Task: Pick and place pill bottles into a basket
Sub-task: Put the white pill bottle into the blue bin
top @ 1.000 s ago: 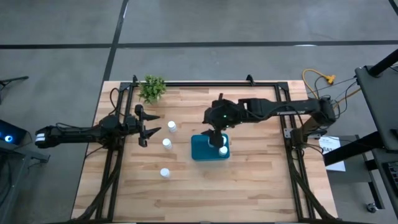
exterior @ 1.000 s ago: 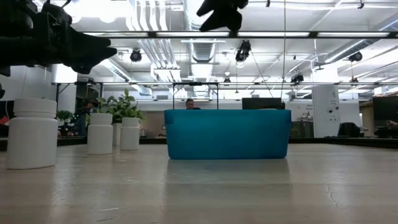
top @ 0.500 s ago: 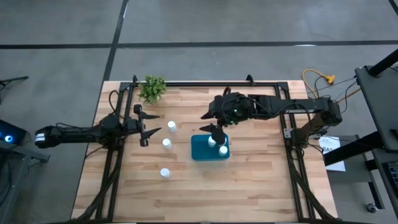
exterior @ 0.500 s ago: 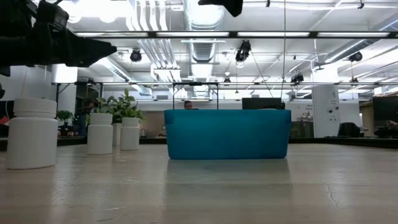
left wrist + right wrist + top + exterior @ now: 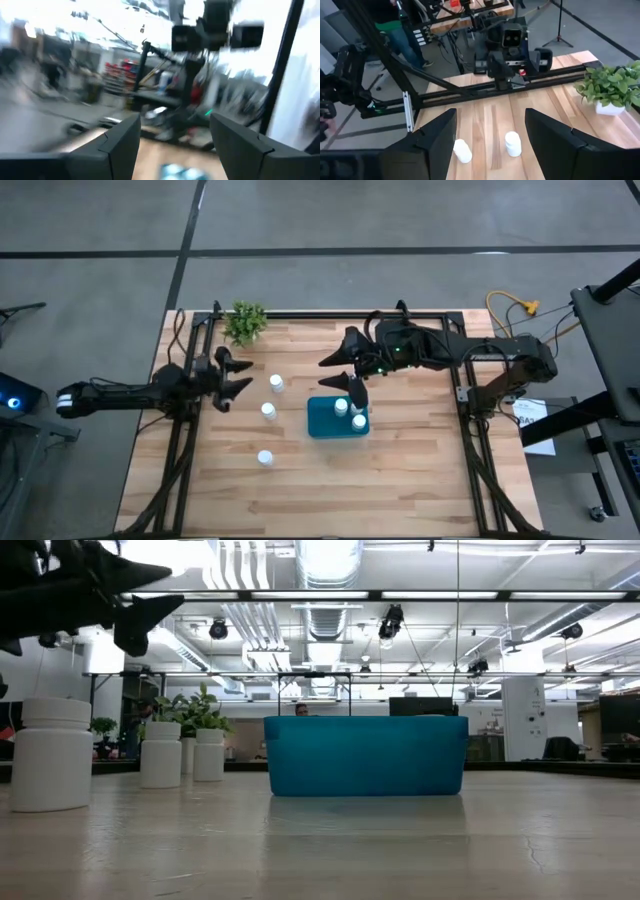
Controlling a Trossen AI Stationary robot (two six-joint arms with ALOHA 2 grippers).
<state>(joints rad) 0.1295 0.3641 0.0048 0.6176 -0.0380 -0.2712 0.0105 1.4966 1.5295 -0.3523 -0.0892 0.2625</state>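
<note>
The teal basket (image 5: 325,423) (image 5: 365,755) stands at the table's middle, with three white pill bottles (image 5: 341,407) (image 5: 358,421) showing inside it. Three more pill bottles stand upright on the wood to its left (image 5: 276,384) (image 5: 268,411) (image 5: 264,458). Two of them also show in the right wrist view (image 5: 462,151) (image 5: 513,143). My right gripper (image 5: 346,375) (image 5: 492,145) hangs open, high over the basket's far edge, with nothing between its fingers. My left gripper (image 5: 246,377) (image 5: 160,592) (image 5: 175,145) is open and empty above the table's left side, left of the loose bottles.
A small green plant (image 5: 245,322) (image 5: 612,90) stands at the far left corner. Black rails (image 5: 330,315) frame the table's far edge and sides. Bare wood (image 5: 400,480) lies in front of the basket and to its right.
My right gripper has risen from just over the basket, gone toward the table's far edge and tipped up from pointing down, leaving the top of the low view. My left gripper has rolled about its own line and tipped its fingers upward. Bottles and basket have stayed put.
</note>
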